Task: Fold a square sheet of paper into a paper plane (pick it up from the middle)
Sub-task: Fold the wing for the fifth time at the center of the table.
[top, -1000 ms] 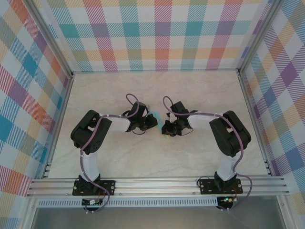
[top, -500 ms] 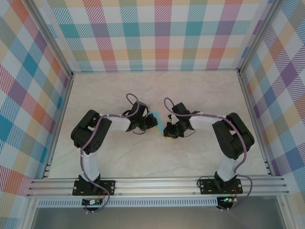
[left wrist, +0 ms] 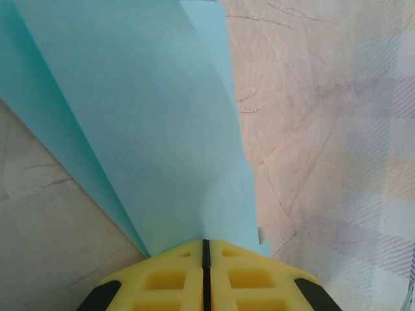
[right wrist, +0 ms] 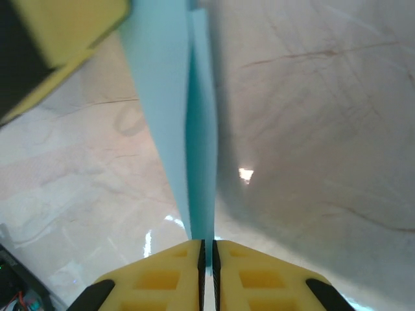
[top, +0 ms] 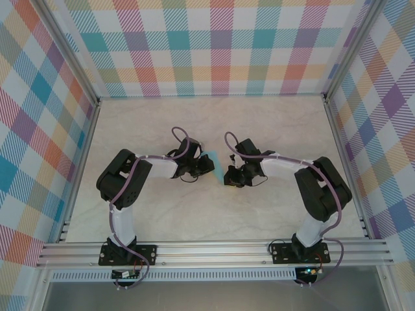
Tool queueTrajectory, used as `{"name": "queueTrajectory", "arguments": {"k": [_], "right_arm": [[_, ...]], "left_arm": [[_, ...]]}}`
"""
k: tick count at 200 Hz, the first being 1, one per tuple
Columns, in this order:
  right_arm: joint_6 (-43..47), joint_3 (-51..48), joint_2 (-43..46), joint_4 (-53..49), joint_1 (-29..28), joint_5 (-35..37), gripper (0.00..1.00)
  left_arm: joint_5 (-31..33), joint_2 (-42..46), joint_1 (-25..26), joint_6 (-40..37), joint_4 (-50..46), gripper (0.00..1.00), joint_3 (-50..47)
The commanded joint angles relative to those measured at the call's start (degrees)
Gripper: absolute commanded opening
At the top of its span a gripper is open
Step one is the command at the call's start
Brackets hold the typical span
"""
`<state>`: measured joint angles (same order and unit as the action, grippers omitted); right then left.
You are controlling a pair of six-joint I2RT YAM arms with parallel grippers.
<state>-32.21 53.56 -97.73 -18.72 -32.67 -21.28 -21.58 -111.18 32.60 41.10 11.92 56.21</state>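
The square sheet of paper (top: pixel 218 162), light blue and folded into layers, hangs between my two grippers above the middle of the table. My left gripper (left wrist: pixel 205 244) is shut on its near edge, and the sheet (left wrist: pixel 149 116) fans out broad and flat ahead of the yellow fingers. My right gripper (right wrist: pixel 207 246) is shut on the same paper (right wrist: pixel 198 142), seen edge-on as a narrow upright strip. The left gripper's yellow finger (right wrist: pixel 58 39) shows at the top left of the right wrist view. From above, the left gripper (top: pixel 209 164) and right gripper (top: pixel 228 176) face each other closely. Whether the paper has a paper plane's pointed shape I cannot tell.
The marble-patterned table top (top: pixel 214 214) spreads around both arms. Checked walls (top: pixel 214 45) and metal frame rails (top: pixel 214 249) close the workspace at the back, sides and near edge.
The right arm's elbow has swung outward to the right and its gripper has turned slightly, still on the paper. The left arm has not moved.
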Motion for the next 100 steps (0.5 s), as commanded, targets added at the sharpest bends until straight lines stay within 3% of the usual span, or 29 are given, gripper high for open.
{"name": "queueTrajectory", "arguments": {"k": [1,100], "right_arm": [[1.4,1.5,0.6,-0.8,-1.1,-1.8,0.14],[-1.1,1.4,-5.4,1.8,-1.2,0.2,0.1]], "left_arm": [[3.8,-5.5,0.9,-0.2,-5.6,0.1,-0.8],[3.7,-5.3,0.9,-0.3,-5.6,0.1,-1.3]]}}
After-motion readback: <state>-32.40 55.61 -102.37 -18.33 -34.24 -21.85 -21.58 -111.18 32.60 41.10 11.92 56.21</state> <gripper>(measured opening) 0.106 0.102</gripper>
